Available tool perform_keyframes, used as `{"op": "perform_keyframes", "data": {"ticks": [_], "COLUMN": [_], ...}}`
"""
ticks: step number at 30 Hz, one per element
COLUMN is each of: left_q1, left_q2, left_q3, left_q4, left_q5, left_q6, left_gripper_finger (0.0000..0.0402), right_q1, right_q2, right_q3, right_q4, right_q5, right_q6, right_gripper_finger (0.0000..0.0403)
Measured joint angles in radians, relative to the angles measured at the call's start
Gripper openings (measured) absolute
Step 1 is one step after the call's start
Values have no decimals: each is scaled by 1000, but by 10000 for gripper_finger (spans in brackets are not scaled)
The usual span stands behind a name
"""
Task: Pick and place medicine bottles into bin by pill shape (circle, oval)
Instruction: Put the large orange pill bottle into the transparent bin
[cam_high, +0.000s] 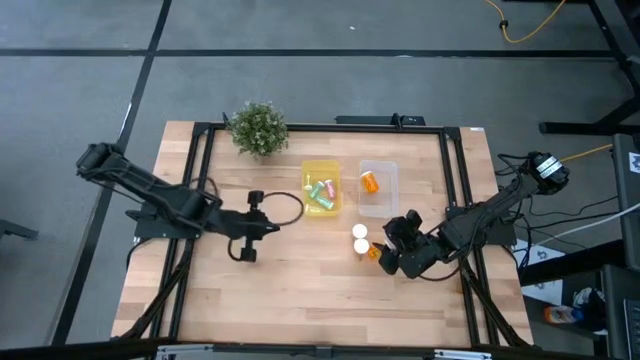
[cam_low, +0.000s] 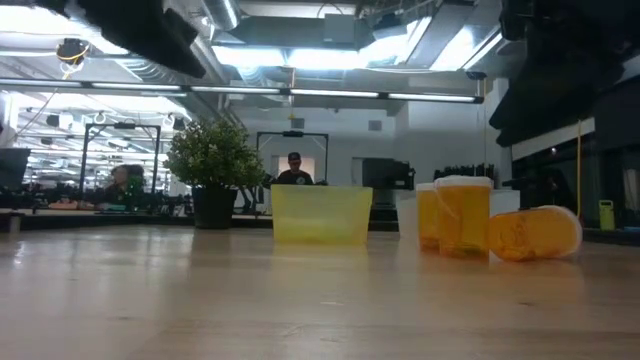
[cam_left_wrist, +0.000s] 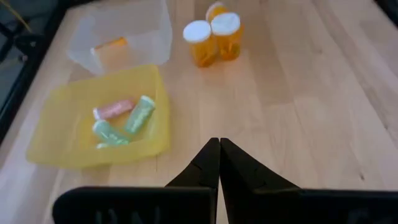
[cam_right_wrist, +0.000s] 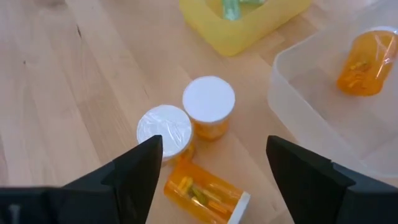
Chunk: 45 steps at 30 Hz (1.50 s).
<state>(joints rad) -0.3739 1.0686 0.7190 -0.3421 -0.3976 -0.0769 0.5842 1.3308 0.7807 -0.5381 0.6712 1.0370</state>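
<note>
We start at the right gripper (cam_right_wrist: 211, 168), whose fingers stand spread wide and hold nothing. It hovers directly over a lying orange bottle (cam_right_wrist: 202, 191), which rests on its side on the wooden table (cam_high: 300, 290) with its white cap pointing away from the two standing bottles. Just beyond it, touching or nearly touching each other, stand two upright orange bottles (cam_right_wrist: 209, 113) with round white caps.

We judge the step in hand to be the pick of the lying bottle. To do it well, we would centre the open fingers across the bottle's barrel, not its cap, and descend without brushing the upright pair, since the nearer one stands just beside the target and could topple.

Farther on sits the clear bin (cam_high: 379, 187), already holding one orange bottle (cam_high: 370, 181), and beside it the yellow bin (cam_high: 321, 190) with several pastel vials (cam_left_wrist: 140, 113). We cannot read pill shape reliably here, so the destination bin remains a judgement.

The left gripper (cam_left_wrist: 219, 163) is drawing back from the yellow bin, fingers pressed together and empty. A potted plant (cam_high: 258, 129) stands at the table's far edge.
</note>
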Motion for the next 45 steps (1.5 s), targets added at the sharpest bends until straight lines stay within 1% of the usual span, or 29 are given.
{"op": "perform_keyframes", "data": {"ticks": [3, 6, 9, 11, 14, 16, 19, 22, 29, 32, 36, 41, 45], "left_q1": [19, 53, 110, 159, 232, 280, 348, 394, 454, 455, 455, 455, 455], "left_q2": [-76, -159, -252, -316, -406, -456, -517, -564, -654, -689, -743, -802, -827], "left_q3": [-122, -242, -362, -430, -504, -537, -575, -597, -633, -636, -636, -636, -636], "left_q4": [179, 390, 564, 644, 691, 692, 695, 677, 525, 477, 394, 268, 174], "left_q5": [4, 9, 61, 91, 118, 157, 254, 323, 330, 331, 363, 343, 337], "left_q6": [45, 127, 186, 191, 182, 168, 151, 122, 59, 59, 54, 4, -3], "left_gripper_finger": [4, 4, 4, 4, 4, 4, 4, 4, 4, 1, 1, 2, 1], "right_q1": [0, 0, 0, 0, 0, 0, 0, 0, 0, 0, 0, 0, 0], "right_q2": [0, 0, 0, 0, 0, 0, 0, 0, 0, 0, 0, 0, 0], "right_q3": [0, 0, 0, 0, 0, 0, 0, 0, 0, 0, 0, 0, 0], "right_q4": [-1, -3, -3, 1, 1, 1, 2, 3, 2, 2, 2, 2, 2], "right_q5": [0, 0, -1, -1, -10, -11, -11, -11, -17, -19, -19, -20, -22], "right_q6": [0, 1, 6, 5, 5, 5, 5, 5, 5, 4, 3, 4, 4], "right_gripper_finger": [289, 289, 289, 289, 289, 289, 289, 289, 289, 289, 289, 289, 289]}}
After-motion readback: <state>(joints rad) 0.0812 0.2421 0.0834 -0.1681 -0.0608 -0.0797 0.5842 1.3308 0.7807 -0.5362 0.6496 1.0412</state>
